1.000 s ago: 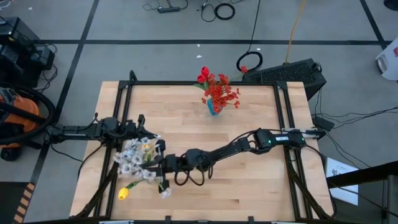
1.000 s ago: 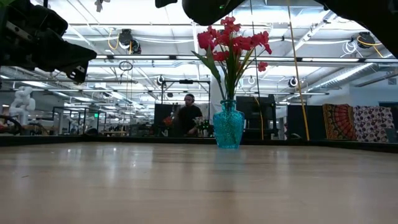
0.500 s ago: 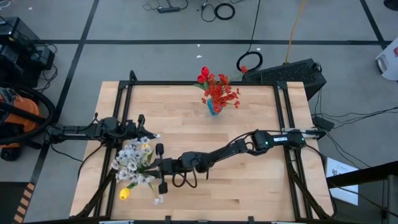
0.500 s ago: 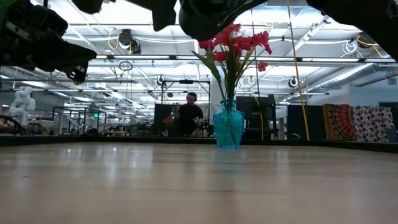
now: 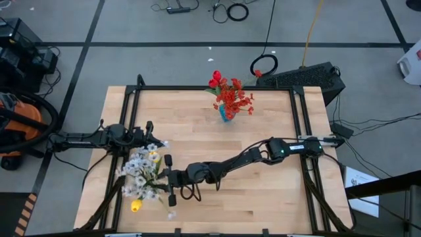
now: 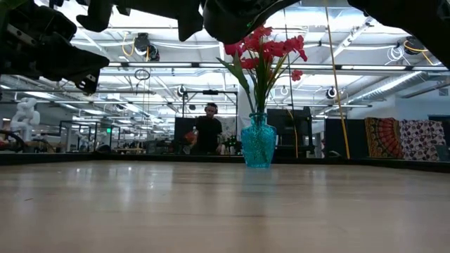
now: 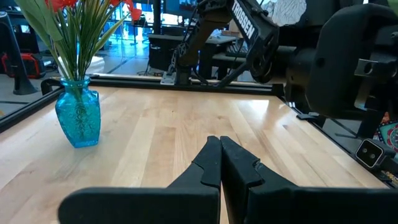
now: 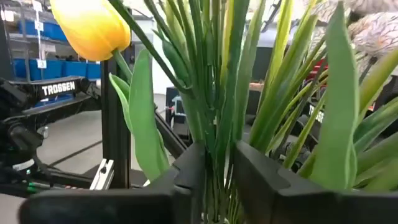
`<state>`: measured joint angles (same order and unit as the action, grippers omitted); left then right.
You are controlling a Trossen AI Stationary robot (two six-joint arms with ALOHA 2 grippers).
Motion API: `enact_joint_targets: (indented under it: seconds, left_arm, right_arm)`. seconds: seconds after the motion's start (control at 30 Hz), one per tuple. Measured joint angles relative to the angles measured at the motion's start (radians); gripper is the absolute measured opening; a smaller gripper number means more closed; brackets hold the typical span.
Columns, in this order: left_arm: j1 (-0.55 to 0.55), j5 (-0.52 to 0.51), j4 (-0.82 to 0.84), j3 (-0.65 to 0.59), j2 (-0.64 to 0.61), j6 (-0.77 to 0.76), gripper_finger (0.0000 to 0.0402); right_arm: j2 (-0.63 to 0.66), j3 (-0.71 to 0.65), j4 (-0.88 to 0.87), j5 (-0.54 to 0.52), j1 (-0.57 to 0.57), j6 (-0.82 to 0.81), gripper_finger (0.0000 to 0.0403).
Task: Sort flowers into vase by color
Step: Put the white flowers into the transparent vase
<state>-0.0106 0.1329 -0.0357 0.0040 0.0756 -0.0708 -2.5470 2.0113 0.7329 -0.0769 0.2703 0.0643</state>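
Right wrist view: stems (image 8: 214, 124) between hand (image 8: 217, 163), bases hidden.

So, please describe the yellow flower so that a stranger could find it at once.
On the wooden table, look at the near-left corner, where the right gripper is opening around a bunch of pale blossoms. The yellow flower is the bud at its near edge, the only solid yellow one.

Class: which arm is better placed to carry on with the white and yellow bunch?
Right. Its gripper already has the bunch's stems between its fingers; the left gripper is shut on nothing, beside the bunch.
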Motion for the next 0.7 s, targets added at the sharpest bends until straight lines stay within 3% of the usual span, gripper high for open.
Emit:
enact_joint_targets:
  seconds: [0.3,0.7]
  left_arm:
    - [0.000,0.000,0.000,0.000,0.000,0.000,0.0002]
    - [0.000,0.000,0.000,0.000,0.000,0.000,0.0002]
  right_arm:
    - [0.006,0.000,-0.050,-0.005,0.013,0.000,0.0128]
    - [0.143,0.000,-0.426,-0.007,0.017,0.002,0.0178]
